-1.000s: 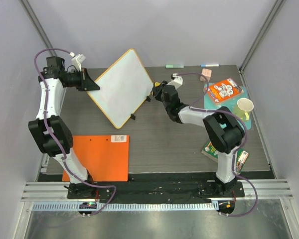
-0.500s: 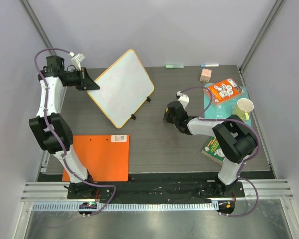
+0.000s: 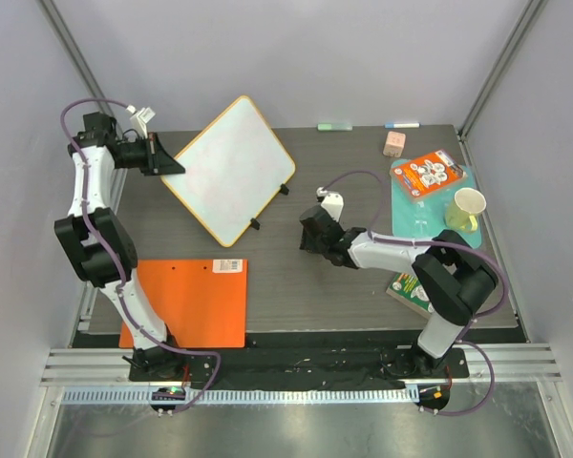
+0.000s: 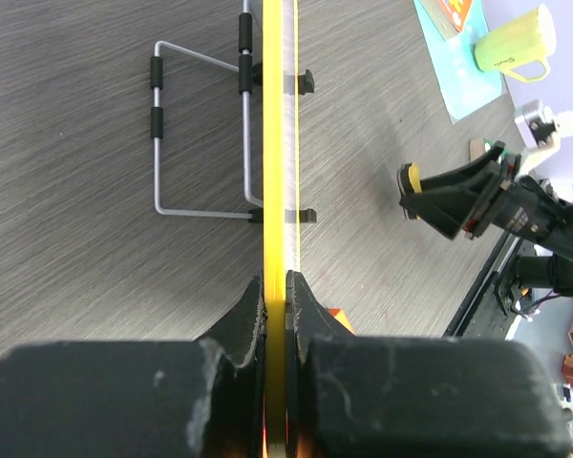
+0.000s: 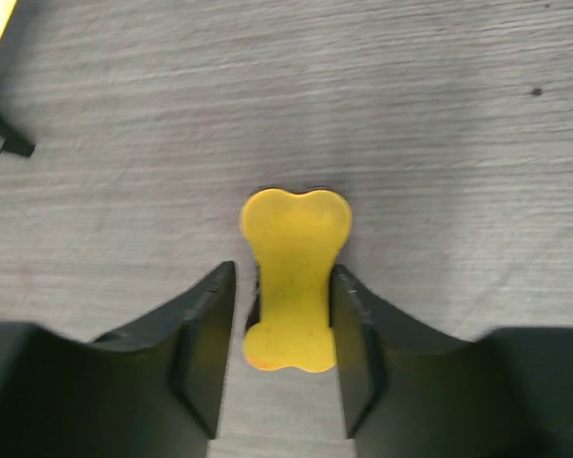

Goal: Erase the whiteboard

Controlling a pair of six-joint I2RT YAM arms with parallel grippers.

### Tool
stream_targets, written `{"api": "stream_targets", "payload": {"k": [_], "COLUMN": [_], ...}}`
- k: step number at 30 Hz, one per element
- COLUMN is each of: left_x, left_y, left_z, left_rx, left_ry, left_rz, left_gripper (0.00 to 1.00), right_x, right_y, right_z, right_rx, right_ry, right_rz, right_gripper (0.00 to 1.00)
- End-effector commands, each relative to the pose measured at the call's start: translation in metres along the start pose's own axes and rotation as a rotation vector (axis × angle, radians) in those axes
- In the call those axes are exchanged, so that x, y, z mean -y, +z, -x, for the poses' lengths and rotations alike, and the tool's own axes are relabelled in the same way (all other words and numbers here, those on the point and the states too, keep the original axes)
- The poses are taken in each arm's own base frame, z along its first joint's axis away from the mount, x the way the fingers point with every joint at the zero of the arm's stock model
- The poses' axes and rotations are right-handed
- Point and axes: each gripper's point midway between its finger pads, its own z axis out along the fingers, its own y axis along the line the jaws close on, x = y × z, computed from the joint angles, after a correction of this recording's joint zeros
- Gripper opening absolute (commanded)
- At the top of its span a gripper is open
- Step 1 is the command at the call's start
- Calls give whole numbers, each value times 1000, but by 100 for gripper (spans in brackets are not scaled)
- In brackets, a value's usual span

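Note:
The whiteboard (image 3: 231, 172) stands tilted on its wire stand (image 4: 201, 143) at the back left of the table. It is white with a yellow rim and small black clips. My left gripper (image 3: 167, 164) is shut on its left edge; the left wrist view shows the yellow rim (image 4: 275, 143) pinched between both fingers. My right gripper (image 3: 306, 234) is low over the middle of the table, to the right of the board. In the right wrist view a yellow bone-shaped eraser (image 5: 294, 277) lies flat on the table between its open fingers (image 5: 349, 334), with a gap at the left finger.
An orange clipboard-like sheet (image 3: 186, 301) lies at the front left. At the right are a teal mat (image 3: 415, 215), a yellow-green cup (image 3: 468, 205), an orange packet (image 3: 430, 174), a pink block (image 3: 393, 143) and a green book (image 3: 409, 286). Two markers (image 3: 334, 126) lie along the back edge.
My right arm came away from the board's right corner, toward the front and down to the table's middle, and its jaws widened around the eraser. The left gripper and board shifted slightly left.

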Motion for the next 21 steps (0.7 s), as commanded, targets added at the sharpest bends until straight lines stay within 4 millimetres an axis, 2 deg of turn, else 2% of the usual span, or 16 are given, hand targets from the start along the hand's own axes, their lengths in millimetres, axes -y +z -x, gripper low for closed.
{"api": "stream_targets", "payload": {"k": [1, 6, 10, 13, 17, 18, 20, 21], "left_x": [-8, -12, -12, -12, -13, -14, -16, -17], "left_y": [3, 4, 3, 3, 3, 3, 4, 4], "left_z": [-11, -15, -17, -18, -22, -23, -26, -27], "left_rx": [-46, -59, -65, -67, -76, -78, -85, -86], "left_ry": [56, 55, 53, 57, 57, 56, 50, 50], "left_rz": [13, 23, 24, 24, 34, 35, 38, 40], "left_gripper": [0, 0, 0, 0, 0, 0, 0, 0], "right_x": [-2, -2, -6, -16, -49, -68, -85, -103], "right_y": [-14, -18, -21, -22, -22, -23, -19, -13], "right_z": [20, 19, 26, 30, 30, 33, 29, 30], "right_rx": [49, 57, 73, 81, 114, 134, 130, 147], "right_ry": [-53, -89, -112, -132, -160, -157, -149, -126], "right_rz": [-76, -103, -111, -101, -13, 58, 128, 196], "right_gripper": [52, 56, 59, 61, 59, 59, 57, 56]}}
